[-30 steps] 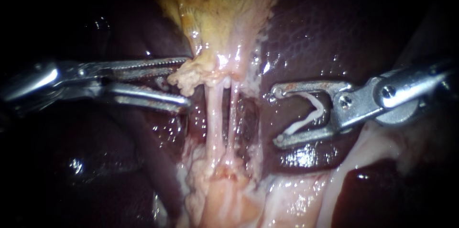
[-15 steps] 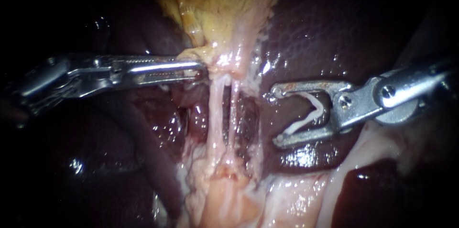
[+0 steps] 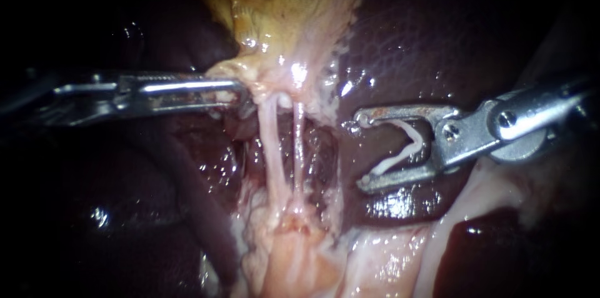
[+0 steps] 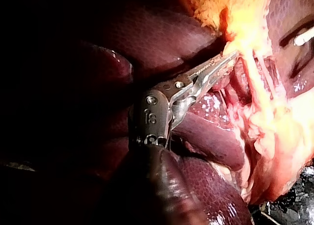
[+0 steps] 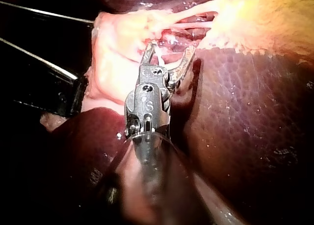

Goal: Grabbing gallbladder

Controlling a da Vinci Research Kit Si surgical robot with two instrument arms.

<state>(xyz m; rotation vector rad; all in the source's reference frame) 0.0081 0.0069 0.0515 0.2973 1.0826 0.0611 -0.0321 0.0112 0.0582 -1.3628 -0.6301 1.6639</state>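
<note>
- The gallbladder [image 3: 281, 10] is a yellow-tan, rough-surfaced sac. It fades to pale, wet pink along its lower edge.
- It sits at the top centre of the endoscope view, against the dark red liver [image 3: 406, 42].
- Its long axis runs up and down in that view. It is broad at the top and tapers to a narrow neck that points downward, with the neck's lower rim drawn sideways toward the left instrument.
- The left instrument [image 3: 237, 92] comes in level from the left. Its jaws are clamped together on the gallbladder's lower rim.
- Two pale tubes [image 3: 273, 148] stretch taut, side by side, from the neck down to pink tissue below.
- The right instrument [image 3: 361, 151] lies near the tubes without touching them. Its jaws stand wide apart, gripping no tissue.
- A thin white bent strip [image 3: 403, 145] shows in the gap between them.
</note>
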